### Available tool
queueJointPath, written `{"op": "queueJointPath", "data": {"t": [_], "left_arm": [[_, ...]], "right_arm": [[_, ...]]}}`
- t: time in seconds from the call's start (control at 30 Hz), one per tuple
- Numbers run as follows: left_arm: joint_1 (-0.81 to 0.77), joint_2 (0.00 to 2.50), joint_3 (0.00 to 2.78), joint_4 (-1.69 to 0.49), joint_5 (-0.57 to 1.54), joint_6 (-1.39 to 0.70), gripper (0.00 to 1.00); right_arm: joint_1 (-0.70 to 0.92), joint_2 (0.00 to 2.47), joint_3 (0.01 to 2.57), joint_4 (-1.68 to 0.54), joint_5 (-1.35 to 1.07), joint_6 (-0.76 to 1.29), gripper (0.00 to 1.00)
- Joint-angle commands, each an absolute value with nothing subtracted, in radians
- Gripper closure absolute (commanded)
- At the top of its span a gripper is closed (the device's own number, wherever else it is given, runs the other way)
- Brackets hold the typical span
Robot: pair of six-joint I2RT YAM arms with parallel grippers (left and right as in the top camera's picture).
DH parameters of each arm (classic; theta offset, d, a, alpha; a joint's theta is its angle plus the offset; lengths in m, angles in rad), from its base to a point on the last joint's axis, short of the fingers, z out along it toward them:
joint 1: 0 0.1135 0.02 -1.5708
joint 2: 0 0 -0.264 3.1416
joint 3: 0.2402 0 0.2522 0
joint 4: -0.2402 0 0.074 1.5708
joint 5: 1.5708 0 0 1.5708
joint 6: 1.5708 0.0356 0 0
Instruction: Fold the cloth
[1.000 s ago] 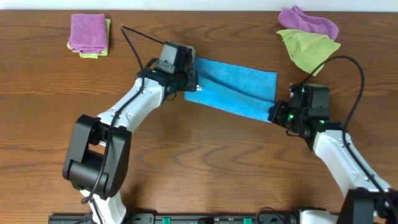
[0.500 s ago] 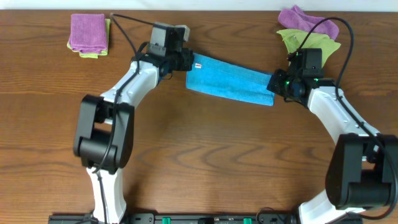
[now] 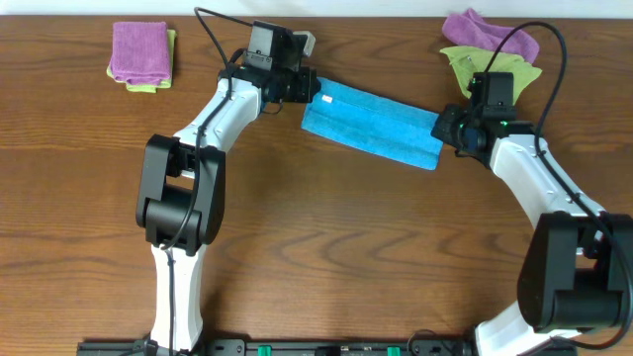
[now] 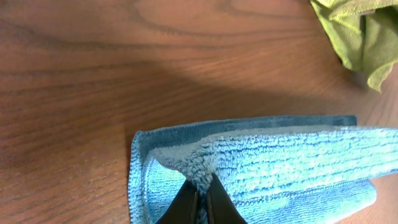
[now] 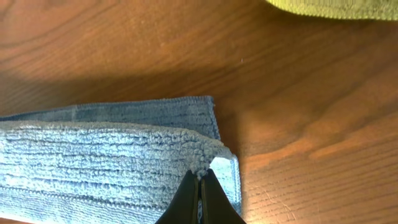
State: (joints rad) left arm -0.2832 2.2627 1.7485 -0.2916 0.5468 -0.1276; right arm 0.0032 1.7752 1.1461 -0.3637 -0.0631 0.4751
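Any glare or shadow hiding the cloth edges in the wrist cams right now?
Overhead: evenly lit and sharp, cloth edges clear. Left wrist: a broad shadow darkens the table beyond the cloth, terry crisp. Right wrist: a bright patch on the table to the right, none on the cloth.

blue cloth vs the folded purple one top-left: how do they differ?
The blue cloth is a long doubled strip, slanted; the purple cloth is a compact squarish fold. The blue cloth is pinched at its ends by the left gripper and right gripper; the purple cloth is untouched, atop a yellow-green cloth. Both are on the wood table.
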Motion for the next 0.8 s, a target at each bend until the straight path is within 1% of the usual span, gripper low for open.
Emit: {"op": "queueJointPath", "data": {"t": [0.0, 0.17, 0.27, 0.5, 0.67, 0.77], "left_arm": [[-0.261, 2.279, 1.771, -0.299, 0.497, -0.070, 0.95], [-0.259, 2.279, 1.771, -0.339, 0.480, -0.065, 0.94], [-0.255, 2.279, 1.771, -0.355, 0.434, -0.055, 0.95], [-0.239, 2.278, 1.771, -0.279, 0.438, -0.052, 0.94], [-0.240, 2.276, 1.777, -0.276, 0.438, -0.102, 0.94], [-0.240, 2.270, 1.778, -0.264, 0.432, -0.118, 0.94]], "right_arm": [[-0.008, 1.804, 1.159, -0.358, -0.007, 0.492, 0.99], [-0.004, 1.831, 1.159, -0.363, -0.074, 0.493, 0.98], [0.002, 1.831, 1.159, -0.349, -0.078, 0.492, 0.98], [0.001, 1.831, 1.159, -0.264, -0.084, 0.481, 0.98], [0.002, 1.831, 1.159, -0.181, -0.212, 0.465, 0.98], [0.001, 1.831, 1.159, -0.168, -0.205, 0.466, 0.98]]}}
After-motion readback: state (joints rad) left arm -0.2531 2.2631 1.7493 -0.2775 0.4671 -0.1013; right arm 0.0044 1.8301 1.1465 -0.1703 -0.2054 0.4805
